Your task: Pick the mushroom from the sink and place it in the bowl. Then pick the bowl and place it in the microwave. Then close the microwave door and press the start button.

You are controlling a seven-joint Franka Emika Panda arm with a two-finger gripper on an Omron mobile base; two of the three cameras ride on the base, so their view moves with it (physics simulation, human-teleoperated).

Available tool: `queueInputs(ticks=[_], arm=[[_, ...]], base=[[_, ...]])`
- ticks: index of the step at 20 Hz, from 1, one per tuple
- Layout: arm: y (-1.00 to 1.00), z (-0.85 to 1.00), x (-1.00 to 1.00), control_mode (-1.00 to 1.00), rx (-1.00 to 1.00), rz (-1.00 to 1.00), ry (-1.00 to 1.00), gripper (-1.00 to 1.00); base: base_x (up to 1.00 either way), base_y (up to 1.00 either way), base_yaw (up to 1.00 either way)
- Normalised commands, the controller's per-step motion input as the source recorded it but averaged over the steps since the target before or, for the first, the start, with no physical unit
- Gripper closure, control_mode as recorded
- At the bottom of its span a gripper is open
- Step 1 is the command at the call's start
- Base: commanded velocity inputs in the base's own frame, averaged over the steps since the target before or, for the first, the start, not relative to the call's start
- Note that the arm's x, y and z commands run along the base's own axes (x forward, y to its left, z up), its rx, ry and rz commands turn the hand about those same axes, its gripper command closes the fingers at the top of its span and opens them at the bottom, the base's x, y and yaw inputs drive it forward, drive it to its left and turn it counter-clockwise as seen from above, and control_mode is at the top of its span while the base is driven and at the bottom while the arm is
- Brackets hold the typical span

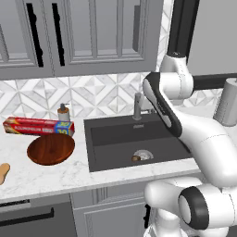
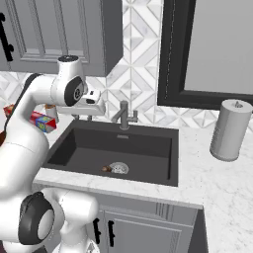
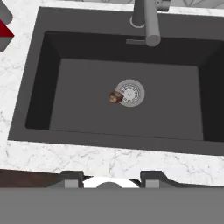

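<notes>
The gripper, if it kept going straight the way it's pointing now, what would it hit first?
Probably the sink floor, near the mushroom beside the drain. The gripper looks down into the basin, nothing between, though depth is hard to judge.

Looking down into the sink [image 3: 87, 78] from above

We see the dark basin set in a white marbled counter [image 3: 87, 159], with the mushroom [image 3: 115, 97] lying on the basin floor, touching the left edge of the round silver drain [image 3: 130, 92]. The grey faucet [image 3: 148, 22] reaches out from the far rim over the basin. Our gripper [image 3: 111, 178] sits at the bottom edge, its two grey fingertips [image 3: 70, 178] standing apart with nothing between them, well clear of the mushroom. A red corner [image 3: 4, 30] shows at the upper left.
</notes>
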Motion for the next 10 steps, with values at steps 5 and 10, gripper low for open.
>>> queueInputs(ticks=[5, 10], arm=[[0.04, -0.25, 0.01, -1.0, 0.02, 0.0, 0.08, -1.0], [0.19, -0.77, 0.26, -1.0, 0.01, 0.0, 0.32, -1.0]], base=[[0.0, 0.0, 0.0], [0.0, 0.0, 0.0]])
